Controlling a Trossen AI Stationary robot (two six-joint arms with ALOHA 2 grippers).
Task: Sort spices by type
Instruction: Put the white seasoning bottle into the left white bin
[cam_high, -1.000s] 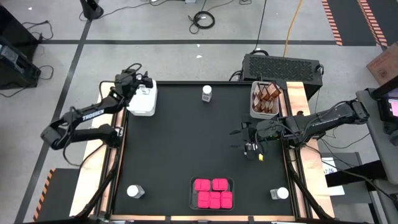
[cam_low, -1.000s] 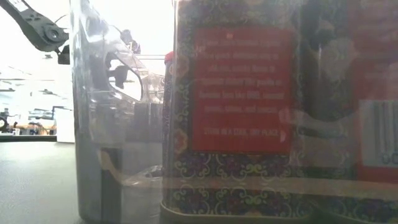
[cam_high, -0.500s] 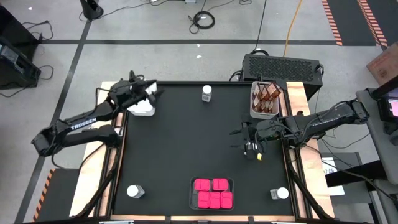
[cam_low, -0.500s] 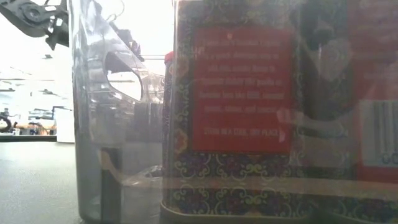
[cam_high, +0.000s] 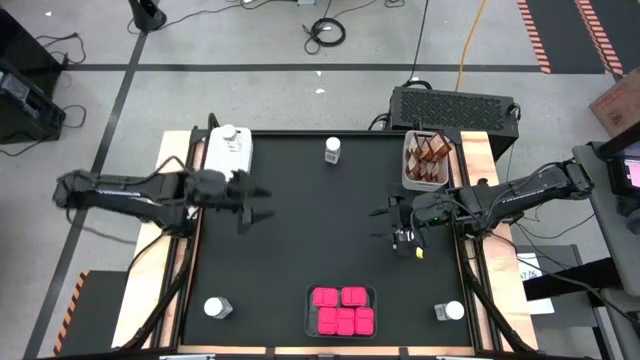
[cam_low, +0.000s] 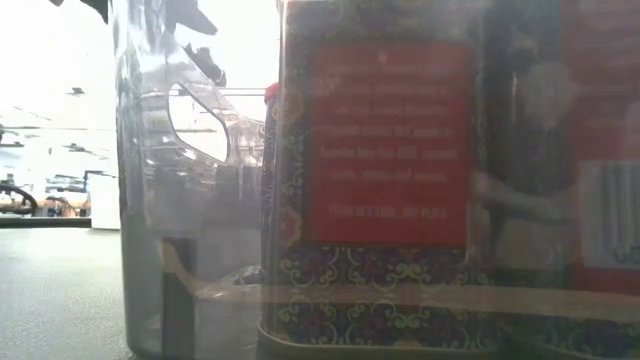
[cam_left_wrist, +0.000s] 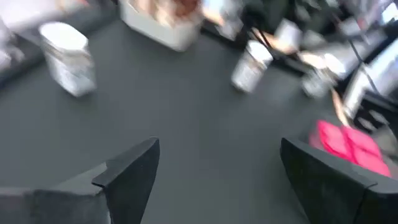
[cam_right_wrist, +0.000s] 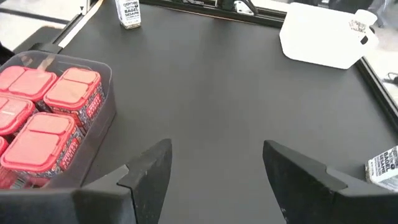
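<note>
Motion-blurred left wrist view; bright backlight.

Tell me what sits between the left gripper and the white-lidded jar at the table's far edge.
Nothing: the high view shows only bare black mat between the open left gripper and that jar.

pink boxes (cam_high: 342, 310), brown jars (cam_high: 428, 153), white tray (cam_high: 228, 156), black table (cam_high: 300, 230)

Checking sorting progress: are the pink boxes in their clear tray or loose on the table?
In: the pink boxes all sit inside the clear tray.
</note>
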